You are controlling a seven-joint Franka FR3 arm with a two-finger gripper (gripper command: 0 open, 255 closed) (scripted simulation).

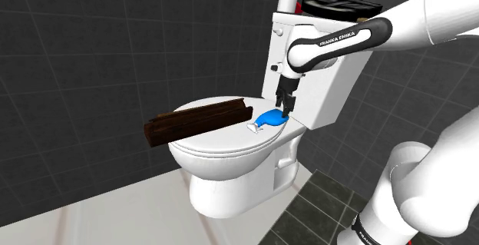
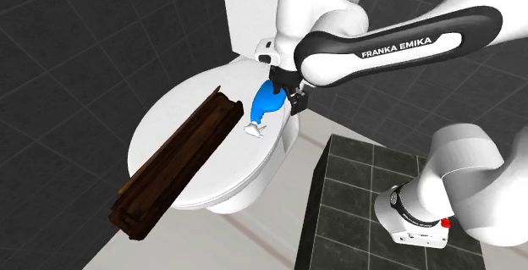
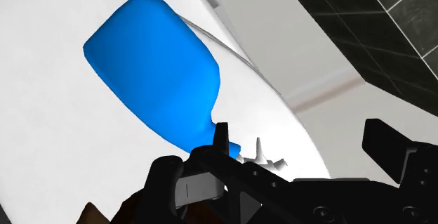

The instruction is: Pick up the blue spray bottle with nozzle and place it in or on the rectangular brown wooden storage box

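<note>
Blue spray bottle (image 1: 270, 117) lies on toilet lid (image 1: 222, 140)

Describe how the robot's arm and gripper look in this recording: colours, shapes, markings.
The arm is made of rounded, glossy white links joined by dark joints. One dark band around a link carries white FRANKA EMIKA lettering. The gripper at its end is all black and blocky.

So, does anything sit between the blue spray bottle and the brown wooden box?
Nothing visible. The blue spray bottle with white nozzle lies on the white toilet lid beside the long dark-brown wooden box, only bare lid between them. The black gripper is at the bottle.
</note>
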